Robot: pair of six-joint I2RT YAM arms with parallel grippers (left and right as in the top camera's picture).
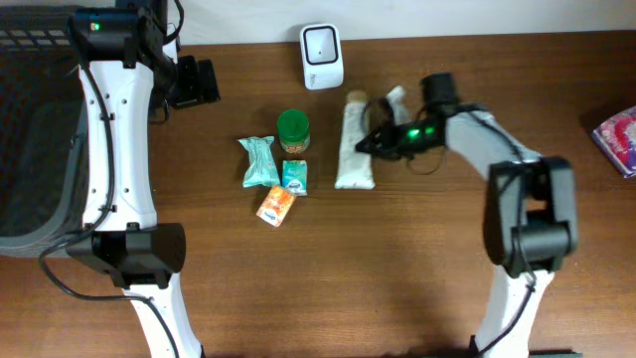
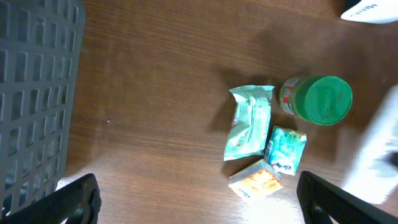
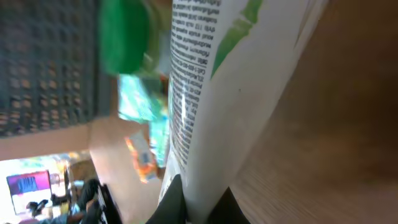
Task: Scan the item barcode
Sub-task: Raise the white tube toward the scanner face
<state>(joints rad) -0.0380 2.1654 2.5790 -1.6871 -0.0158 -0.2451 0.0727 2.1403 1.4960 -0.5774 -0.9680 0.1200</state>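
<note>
A long white tube (image 1: 354, 141) with a green stripe is held up off the table below the white barcode scanner (image 1: 322, 55). My right gripper (image 1: 372, 140) reaches in from the right and is shut on the tube's right edge. In the right wrist view both dark fingers (image 3: 176, 200) pinch the tube (image 3: 236, 81), whose printed text faces the camera. My left gripper (image 1: 199, 82) hangs open at the back left, holding nothing. In its wrist view the left gripper (image 2: 198, 202) looks down on the green-lidded jar, three packets and the grey basket.
Left of the tube stand a green-lidded jar (image 1: 293, 129), a teal packet (image 1: 259, 161), a small teal packet (image 1: 294, 176) and an orange packet (image 1: 277, 205). A grey basket (image 1: 30, 129) fills the left edge. A pink packet (image 1: 618, 139) lies at the far right.
</note>
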